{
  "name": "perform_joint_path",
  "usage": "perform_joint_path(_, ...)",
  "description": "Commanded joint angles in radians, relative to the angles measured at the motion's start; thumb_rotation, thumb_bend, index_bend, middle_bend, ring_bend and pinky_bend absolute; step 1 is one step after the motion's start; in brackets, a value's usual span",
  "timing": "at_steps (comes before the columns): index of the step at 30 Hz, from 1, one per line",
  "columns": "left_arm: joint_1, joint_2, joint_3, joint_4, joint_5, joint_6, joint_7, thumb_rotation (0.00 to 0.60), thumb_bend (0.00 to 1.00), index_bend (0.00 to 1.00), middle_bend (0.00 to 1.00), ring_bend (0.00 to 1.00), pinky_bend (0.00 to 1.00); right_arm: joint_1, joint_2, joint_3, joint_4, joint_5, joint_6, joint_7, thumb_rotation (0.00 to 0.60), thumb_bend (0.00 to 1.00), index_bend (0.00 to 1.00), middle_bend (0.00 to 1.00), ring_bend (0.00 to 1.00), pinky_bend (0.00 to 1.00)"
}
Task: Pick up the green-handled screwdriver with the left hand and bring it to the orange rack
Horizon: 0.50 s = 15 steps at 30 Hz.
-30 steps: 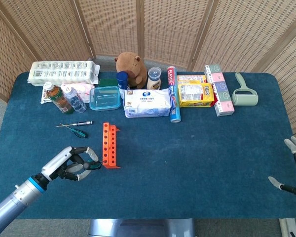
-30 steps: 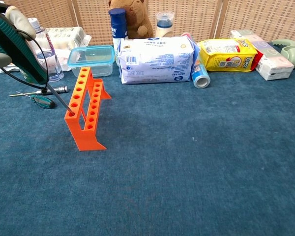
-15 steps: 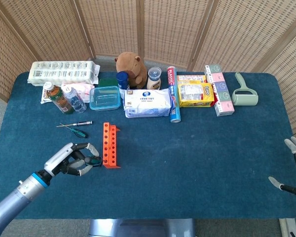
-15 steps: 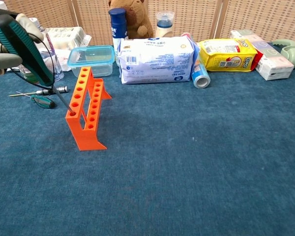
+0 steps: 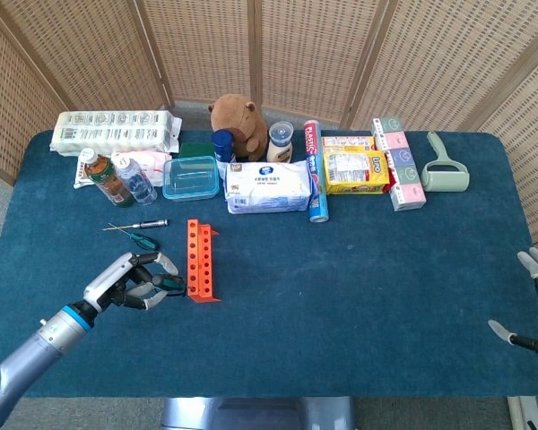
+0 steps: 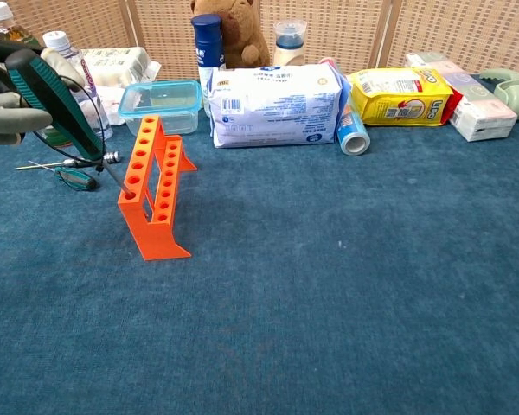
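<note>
My left hand grips the green-handled screwdriver by its handle, just left of the orange rack. The screwdriver slants down to the right. In the chest view its thin shaft meets the top of the rack at the nearest hole of the left row; I cannot tell how deep the tip sits. The rack stands upright on the blue table. My right hand hangs at the table's right edge, fingers apart and empty.
Two small screwdrivers lie on the cloth behind my left hand. Along the back stand bottles, a clear lidded box, a wipes pack, a plush toy, snack boxes and a lint roller.
My left hand has moved slightly away from the near edge and toward the rack, and the screwdriver stands a little steeper. The rack's near end has shifted slightly. The right hand is unmoved.
</note>
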State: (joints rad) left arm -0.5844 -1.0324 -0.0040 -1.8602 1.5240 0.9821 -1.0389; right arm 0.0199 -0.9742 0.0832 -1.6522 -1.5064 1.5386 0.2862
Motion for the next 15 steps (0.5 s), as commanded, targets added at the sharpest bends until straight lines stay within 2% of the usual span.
perform_joint_path(1,-0.001,-0.006,-0.002,0.005,-0.005,-0.005,0.004,0.600,0.44,0.49,1.00,0.99,0.98,0.000,0.000,0.000,0.000,0.000,0.000,0.001,0.600,0.02,0.07,0.04,0.00,0.00)
perform_joint_path(15,-0.011,-0.030,-0.015,0.014,-0.044,-0.045,0.032,0.600,0.44,0.49,1.00,0.99,0.98,0.000,0.004,0.000,0.000,0.002,-0.002,0.012,0.600,0.02,0.07,0.04,0.00,0.00)
